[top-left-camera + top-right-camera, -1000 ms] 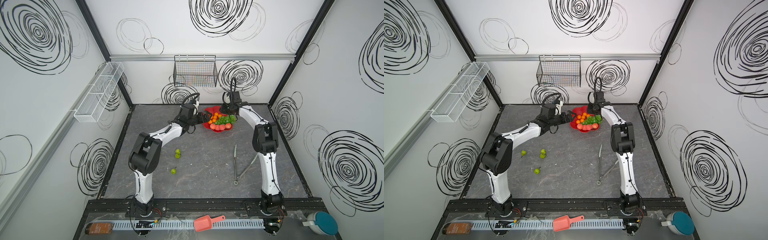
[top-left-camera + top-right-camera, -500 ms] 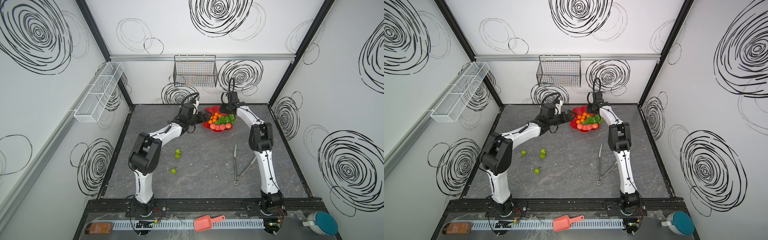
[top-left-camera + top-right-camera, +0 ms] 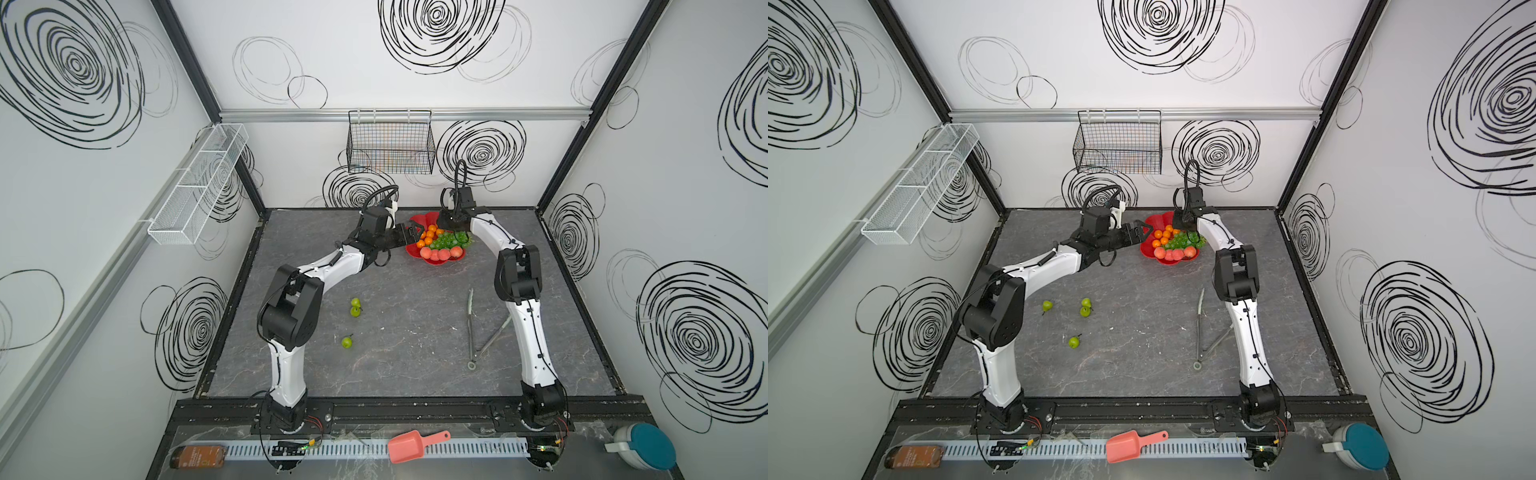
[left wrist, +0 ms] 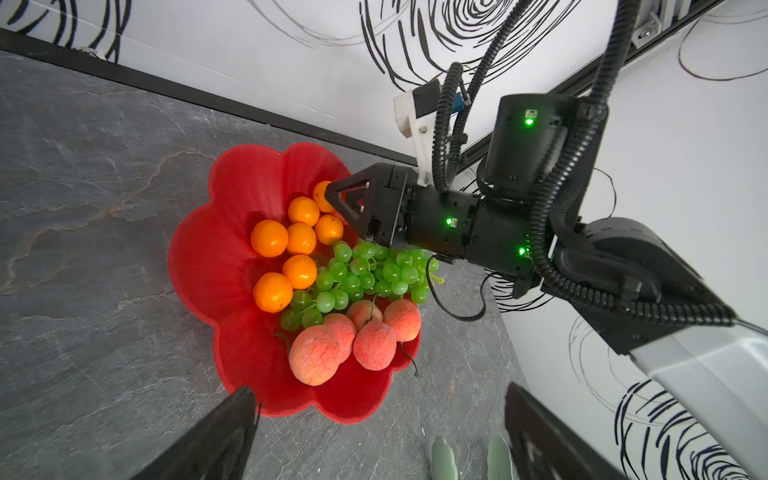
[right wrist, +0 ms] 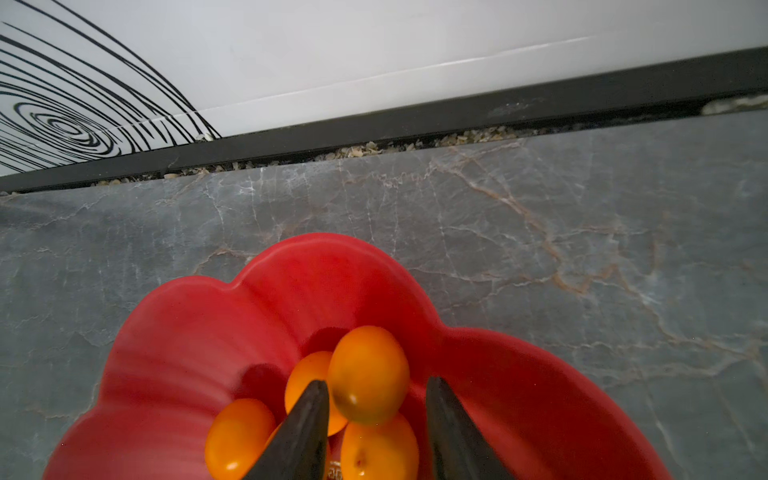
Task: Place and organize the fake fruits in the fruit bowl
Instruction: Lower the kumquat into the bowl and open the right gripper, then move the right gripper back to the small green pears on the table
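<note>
Your right gripper [image 5: 376,380], jaws newly parted, frees an orange [image 5: 368,374] into the fruit bowl [image 5: 187,332]; left gripper [image 4: 380,386] gapes empty; pears [image 3: 355,311] await.

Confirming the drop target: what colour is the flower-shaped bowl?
Glossy red; the bowl shows best in the left wrist view.

Seven oranges [image 4: 269,238], five peaches [image 4: 314,355], four pears [image 3: 1074,342]
</note>
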Controlling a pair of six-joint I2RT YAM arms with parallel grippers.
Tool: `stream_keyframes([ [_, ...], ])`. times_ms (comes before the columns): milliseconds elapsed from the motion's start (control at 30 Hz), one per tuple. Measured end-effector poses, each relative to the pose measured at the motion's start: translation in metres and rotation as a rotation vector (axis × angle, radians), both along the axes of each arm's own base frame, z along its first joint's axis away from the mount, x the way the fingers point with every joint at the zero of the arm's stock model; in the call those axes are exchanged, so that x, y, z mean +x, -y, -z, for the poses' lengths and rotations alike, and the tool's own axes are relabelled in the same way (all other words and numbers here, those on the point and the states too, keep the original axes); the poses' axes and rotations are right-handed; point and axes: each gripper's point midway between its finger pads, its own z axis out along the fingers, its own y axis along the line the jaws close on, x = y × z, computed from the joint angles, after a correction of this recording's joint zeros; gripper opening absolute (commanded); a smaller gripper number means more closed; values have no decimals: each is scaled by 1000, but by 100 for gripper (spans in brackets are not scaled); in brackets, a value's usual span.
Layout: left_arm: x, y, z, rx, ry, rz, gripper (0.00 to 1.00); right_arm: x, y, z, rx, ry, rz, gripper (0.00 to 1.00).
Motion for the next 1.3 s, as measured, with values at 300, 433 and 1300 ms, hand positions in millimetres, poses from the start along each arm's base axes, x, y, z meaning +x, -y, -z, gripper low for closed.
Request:
stream_keyframes([
  [300,0,-1,2,13,-2,-7,96,0,-2,-3,7,4,-5,47],
  [433,-6,-2,6,30,-12,-11,96,-2,-2,-17,15,10,-8,48],
  [1300,-149,-90,-44,123,16,-117,96,-187,-17,-116,56,110,-79,49],
])
